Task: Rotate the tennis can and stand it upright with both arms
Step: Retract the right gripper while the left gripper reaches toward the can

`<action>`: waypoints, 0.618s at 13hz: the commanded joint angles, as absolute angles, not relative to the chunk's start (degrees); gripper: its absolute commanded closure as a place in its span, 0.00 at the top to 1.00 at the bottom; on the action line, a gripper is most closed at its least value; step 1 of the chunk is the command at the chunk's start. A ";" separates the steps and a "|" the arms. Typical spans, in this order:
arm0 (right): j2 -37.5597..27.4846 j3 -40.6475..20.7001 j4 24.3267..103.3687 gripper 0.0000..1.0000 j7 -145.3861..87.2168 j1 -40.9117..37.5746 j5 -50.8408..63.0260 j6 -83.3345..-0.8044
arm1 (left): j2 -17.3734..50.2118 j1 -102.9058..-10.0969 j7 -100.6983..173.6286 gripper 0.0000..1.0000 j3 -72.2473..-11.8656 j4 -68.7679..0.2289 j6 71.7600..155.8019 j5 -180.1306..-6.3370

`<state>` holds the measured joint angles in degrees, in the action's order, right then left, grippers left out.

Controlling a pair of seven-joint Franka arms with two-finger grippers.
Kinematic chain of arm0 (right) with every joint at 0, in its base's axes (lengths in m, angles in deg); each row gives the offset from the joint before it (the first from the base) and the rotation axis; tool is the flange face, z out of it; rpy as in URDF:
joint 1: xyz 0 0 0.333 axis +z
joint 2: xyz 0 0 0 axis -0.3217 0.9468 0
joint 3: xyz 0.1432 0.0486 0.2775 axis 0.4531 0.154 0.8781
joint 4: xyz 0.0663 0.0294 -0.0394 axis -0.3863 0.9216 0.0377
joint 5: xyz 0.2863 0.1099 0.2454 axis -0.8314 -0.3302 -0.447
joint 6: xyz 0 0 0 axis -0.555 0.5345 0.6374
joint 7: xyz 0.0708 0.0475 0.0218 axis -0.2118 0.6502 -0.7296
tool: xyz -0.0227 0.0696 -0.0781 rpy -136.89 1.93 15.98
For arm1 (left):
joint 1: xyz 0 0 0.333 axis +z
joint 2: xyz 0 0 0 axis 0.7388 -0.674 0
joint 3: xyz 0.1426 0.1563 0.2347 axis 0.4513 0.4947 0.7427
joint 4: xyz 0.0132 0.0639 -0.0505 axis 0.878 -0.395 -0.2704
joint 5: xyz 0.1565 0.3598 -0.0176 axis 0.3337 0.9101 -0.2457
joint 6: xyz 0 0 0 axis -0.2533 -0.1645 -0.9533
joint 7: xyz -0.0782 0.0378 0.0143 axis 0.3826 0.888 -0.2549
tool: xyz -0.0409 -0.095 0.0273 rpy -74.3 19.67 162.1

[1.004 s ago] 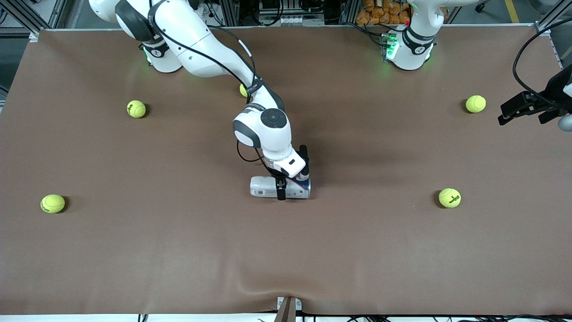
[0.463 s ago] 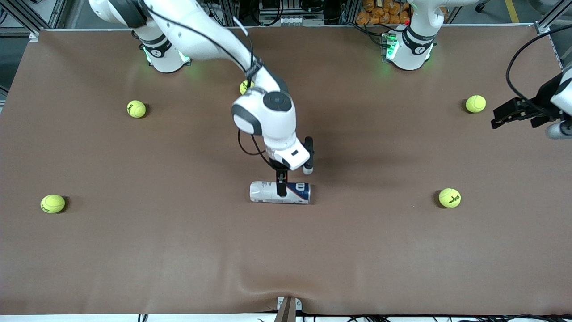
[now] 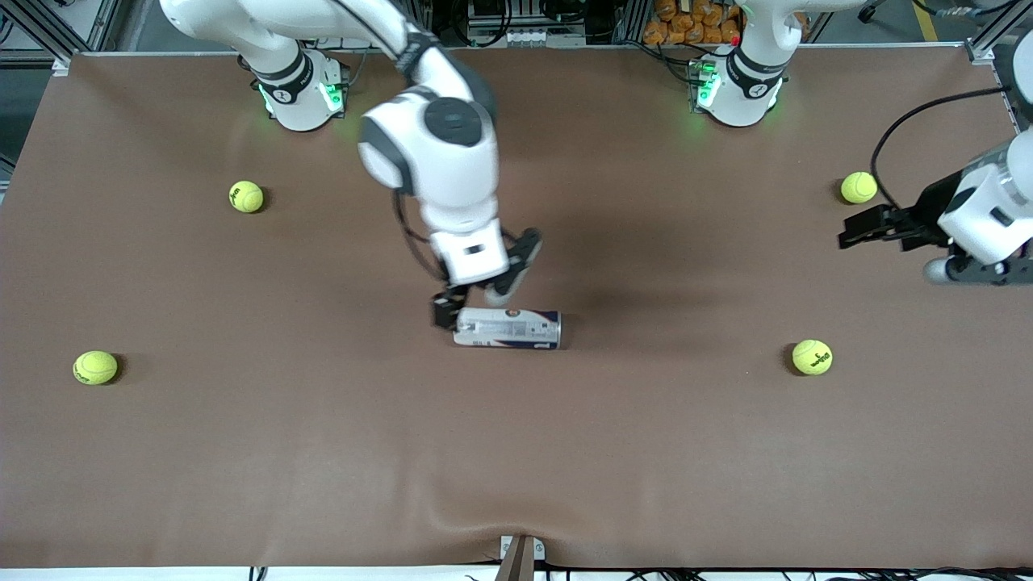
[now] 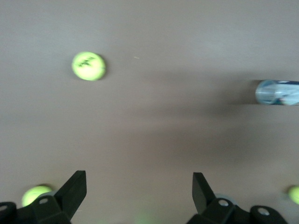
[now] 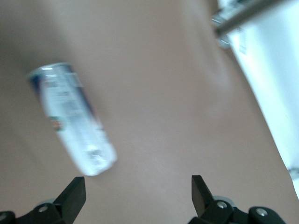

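Tennis can (image 3: pixel 507 329) is lying flat on its side on the brown table (image 3: pixel 323 452), pretty much in the middle, long axis running from one arm's end of the table toward the other. The navy end points toward the left arm's end, the clear end toward the right arm's end. Nothing is gripping it.

Right gripper (image 3: pixel 478 298) hangs high up near the can's clear end, tilted, fingers spread apart and holding nothing. In the right wrist view the can (image 5: pixel 72 119) lies clear of the 2 black fingertips (image 5: pixel 74 196), not between them.

Left gripper (image 3: pixel 867 234) is way over at the left arm's end of the table, up in the air, fingers apart too and empty. It's over bare table between 2 of the balls there. The left wrist view shows the can's end (image 4: pixel 276 92) off in the distance.

4 tennis balls show in the front view: ball (image 3: pixel 246 196), ball (image 3: pixel 95 367), ball (image 3: pixel 859 187) and ball (image 3: pixel 812 357), all well apart from the can.
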<state>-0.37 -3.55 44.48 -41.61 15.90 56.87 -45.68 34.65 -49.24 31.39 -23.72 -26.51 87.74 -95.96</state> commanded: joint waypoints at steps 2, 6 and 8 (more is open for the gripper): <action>-6.08 -2.50 46.39 1.00 -41.10 2.01 48.07 -42.83 | 27.29 -47.81 30.19 1.00 -23.47 -25.52 87.32 -114.16; -11.35 -2.59 46.30 1.00 -40.93 -8.46 43.73 -30.73 | 22.28 -48.94 28.17 1.00 -23.82 -25.70 87.23 -121.93; -13.38 -2.68 46.13 1.00 -40.93 -12.95 43.64 -22.63 | 19.82 -49.12 24.59 1.00 -23.91 -25.79 87.32 -127.10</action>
<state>-10.54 -3.80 44.42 -41.68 -9.42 45.06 -26.93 21.73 -49.10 27.40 -23.82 -26.61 87.82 -123.11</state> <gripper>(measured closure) 0.000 0.000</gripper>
